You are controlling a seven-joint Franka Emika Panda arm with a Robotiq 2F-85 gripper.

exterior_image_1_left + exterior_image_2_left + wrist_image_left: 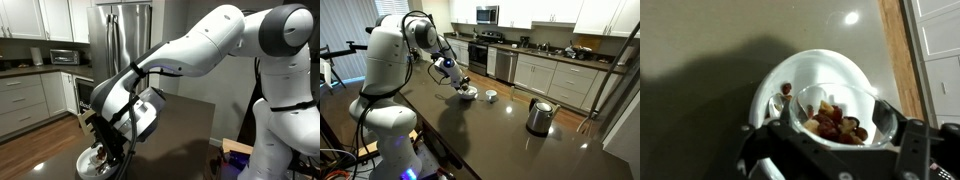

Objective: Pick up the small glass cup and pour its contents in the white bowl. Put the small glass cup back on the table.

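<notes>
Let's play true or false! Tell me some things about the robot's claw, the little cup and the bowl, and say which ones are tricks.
1. The claw holds the small glass cup. True.
2. The cup is empty. False: it has red and yellow bits in it.
3. The cup hangs above the white bowl. True.
4. The steel kettle stands inside the bowl. False: it stands apart from the bowl, on the table.

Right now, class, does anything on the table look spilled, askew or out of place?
Nothing looks spilled. The gripper holds the small glass cup of reddish pieces over the white bowl; a few pieces lie inside the bowl, none visible on the table.
</notes>
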